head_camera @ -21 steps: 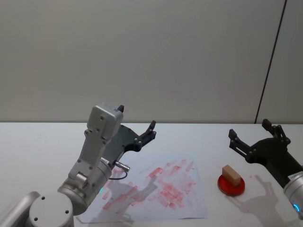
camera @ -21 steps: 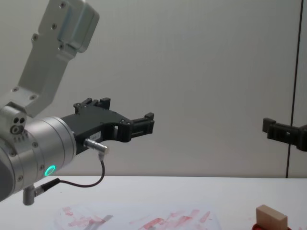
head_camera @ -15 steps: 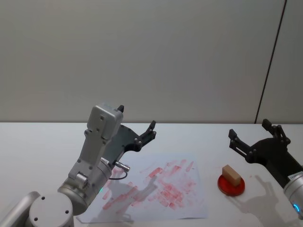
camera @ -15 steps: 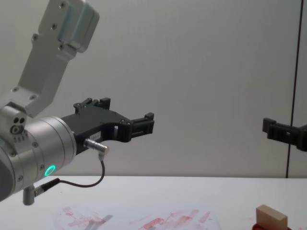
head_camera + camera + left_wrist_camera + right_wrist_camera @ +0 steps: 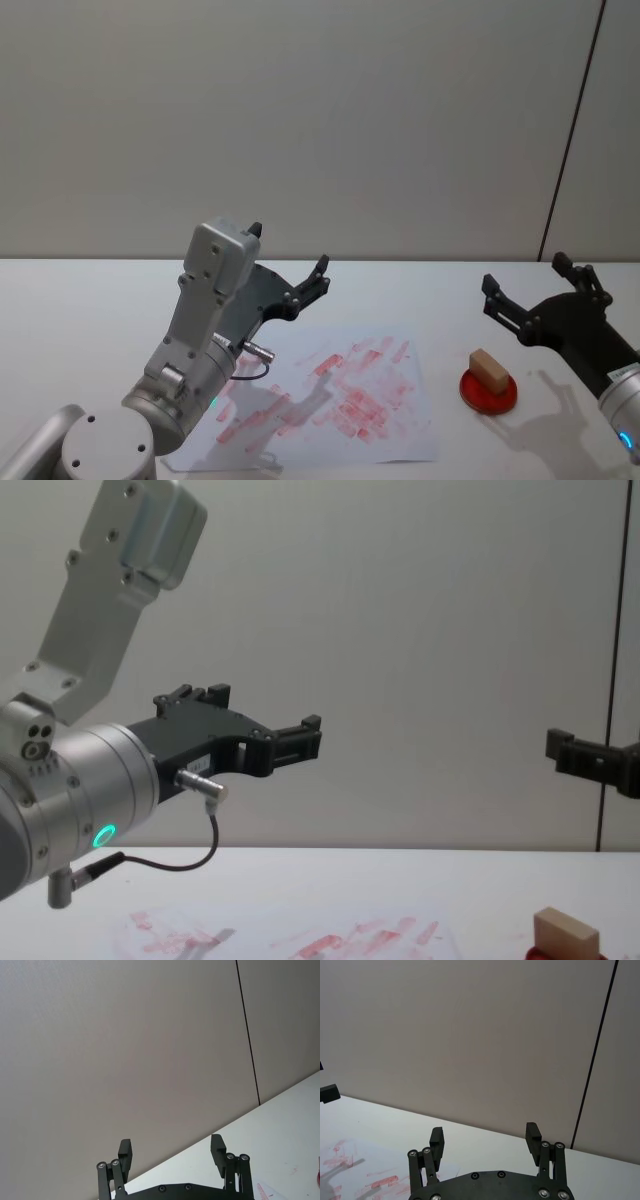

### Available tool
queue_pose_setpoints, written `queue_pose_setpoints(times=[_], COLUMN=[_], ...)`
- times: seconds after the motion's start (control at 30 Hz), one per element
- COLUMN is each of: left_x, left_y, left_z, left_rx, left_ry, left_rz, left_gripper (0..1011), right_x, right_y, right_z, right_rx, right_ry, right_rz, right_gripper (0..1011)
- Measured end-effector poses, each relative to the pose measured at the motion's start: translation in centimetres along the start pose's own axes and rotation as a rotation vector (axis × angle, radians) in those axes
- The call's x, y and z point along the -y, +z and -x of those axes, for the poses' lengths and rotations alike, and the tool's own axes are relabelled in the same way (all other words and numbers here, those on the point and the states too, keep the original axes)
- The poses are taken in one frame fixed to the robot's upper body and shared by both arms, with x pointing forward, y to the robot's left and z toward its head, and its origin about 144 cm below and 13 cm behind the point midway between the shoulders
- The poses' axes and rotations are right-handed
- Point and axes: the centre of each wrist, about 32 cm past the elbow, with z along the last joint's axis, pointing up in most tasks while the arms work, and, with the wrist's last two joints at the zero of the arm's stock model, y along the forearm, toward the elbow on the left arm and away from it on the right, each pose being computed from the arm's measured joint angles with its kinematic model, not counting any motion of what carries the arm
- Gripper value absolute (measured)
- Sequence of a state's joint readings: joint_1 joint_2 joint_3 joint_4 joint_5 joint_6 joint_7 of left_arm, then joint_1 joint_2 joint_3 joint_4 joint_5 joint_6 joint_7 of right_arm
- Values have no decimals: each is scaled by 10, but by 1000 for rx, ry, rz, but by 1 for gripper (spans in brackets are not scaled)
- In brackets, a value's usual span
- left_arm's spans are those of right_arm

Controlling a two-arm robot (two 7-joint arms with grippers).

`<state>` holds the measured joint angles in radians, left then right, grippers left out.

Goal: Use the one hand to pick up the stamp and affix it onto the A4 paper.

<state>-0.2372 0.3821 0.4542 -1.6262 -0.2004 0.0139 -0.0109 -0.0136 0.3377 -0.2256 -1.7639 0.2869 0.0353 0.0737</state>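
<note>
The stamp [image 5: 487, 367] was pale bare wood, matt. The paper [image 5: 395, 432] was a thin white sheet smeared with red ink. The left gripper [image 5: 289, 247] and right gripper [image 5: 525, 272] were matt black; the left arm [image 5: 90, 780] was satin silvery metal. The table [image 5: 80, 300] looked smooth, matt white.

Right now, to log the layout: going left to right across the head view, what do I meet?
A4 paper → stamp, on the red disc → right gripper, open; left gripper overlaps the paper.

Pale tan stamp [image 5: 487, 367], red disc [image 5: 495, 399], white A4 paper [image 5: 330, 396] smeared with red-pink marks
</note>
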Motion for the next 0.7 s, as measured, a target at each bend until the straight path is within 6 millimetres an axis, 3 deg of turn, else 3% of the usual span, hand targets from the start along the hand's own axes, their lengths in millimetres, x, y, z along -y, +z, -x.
queue_pose_setpoints(times=[0.7], left_x=[0], left_y=[0], left_z=[0], left_rx=[0], left_ry=[0], left_rz=[0], left_gripper=[1003], right_x=[1], right_y=[-18], right_z=[-25], right_rx=[29], right_ry=[108], right_rz=[125], right_gripper=[1001])
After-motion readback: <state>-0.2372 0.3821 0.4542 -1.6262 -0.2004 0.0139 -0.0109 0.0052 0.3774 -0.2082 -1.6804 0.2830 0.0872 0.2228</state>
